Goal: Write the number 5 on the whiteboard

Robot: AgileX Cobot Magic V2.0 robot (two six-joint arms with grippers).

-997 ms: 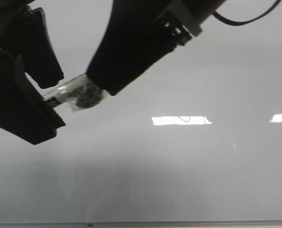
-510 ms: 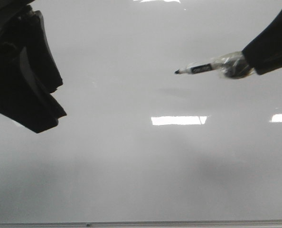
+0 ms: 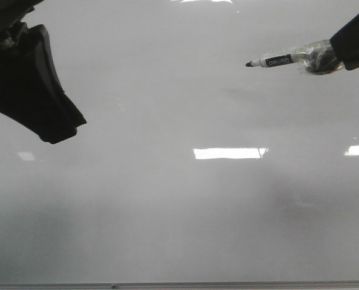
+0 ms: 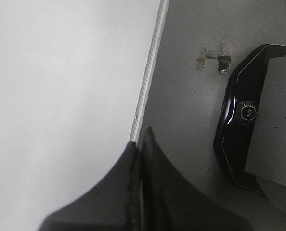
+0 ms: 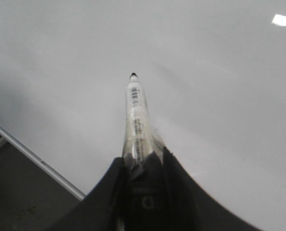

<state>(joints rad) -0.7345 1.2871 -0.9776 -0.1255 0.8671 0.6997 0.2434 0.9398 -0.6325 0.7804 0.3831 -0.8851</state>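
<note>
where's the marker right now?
In the front view the marker sits upper right, clamped in the right gripper, tip pointing left over the bare whiteboard.

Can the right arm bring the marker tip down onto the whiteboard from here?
Probably yes: the right gripper holds the marker above the bare whiteboard, and the left gripper sits far aside.

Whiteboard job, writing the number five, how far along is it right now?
Done: the right pincer grips the marker, its tip uncapped. In hand: the marker hangs over the whiteboard, and a faint shadow below the tip suggests it is not touching. The left pincer is shut and empty by the board's edge. Left: the whole five; no ink shows on the board.
</note>
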